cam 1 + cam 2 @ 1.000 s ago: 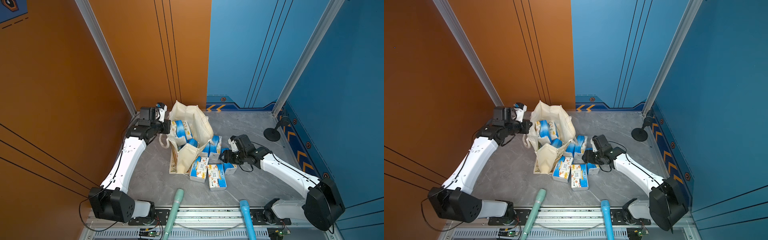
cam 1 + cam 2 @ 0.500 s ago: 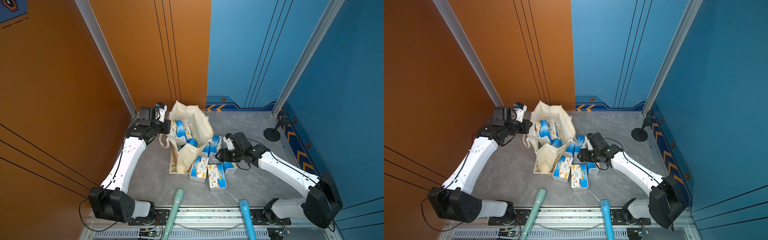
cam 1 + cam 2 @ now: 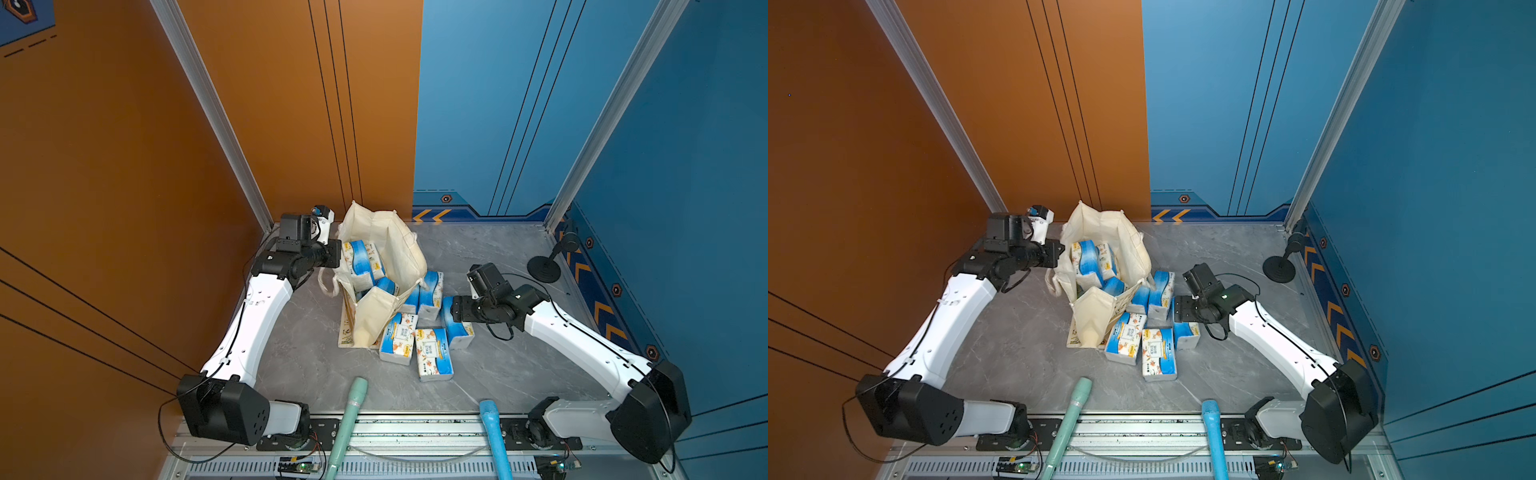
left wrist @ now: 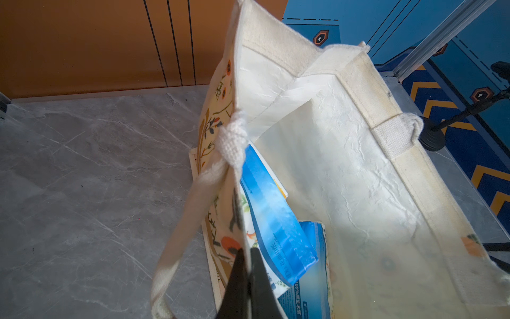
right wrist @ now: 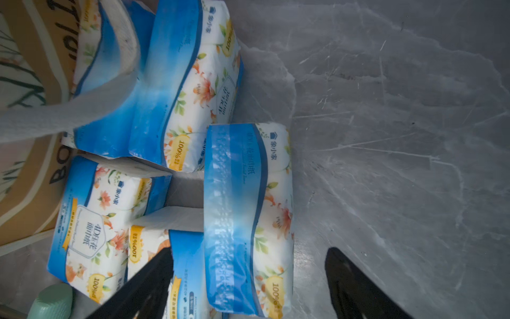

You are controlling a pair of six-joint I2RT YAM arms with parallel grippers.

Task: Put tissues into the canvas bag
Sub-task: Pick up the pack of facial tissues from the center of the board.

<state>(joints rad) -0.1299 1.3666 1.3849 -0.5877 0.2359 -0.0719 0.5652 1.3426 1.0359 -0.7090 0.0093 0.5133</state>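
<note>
Pick-up step: my left gripper [image 4: 245,279] pinches canvas bag [image 3: 399,245] rim, mouth open; my right gripper [image 5: 248,252] spread astride 1 tissue pack [image 5: 245,193] beside bag. Next, likely: close, lift, drop inside.

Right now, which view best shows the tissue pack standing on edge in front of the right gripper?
The right wrist view: the tissue pack is close and large, inside the open right gripper, its print readable. In both top views it is small and partly hidden by the gripper. The left wrist view misses it.
</note>
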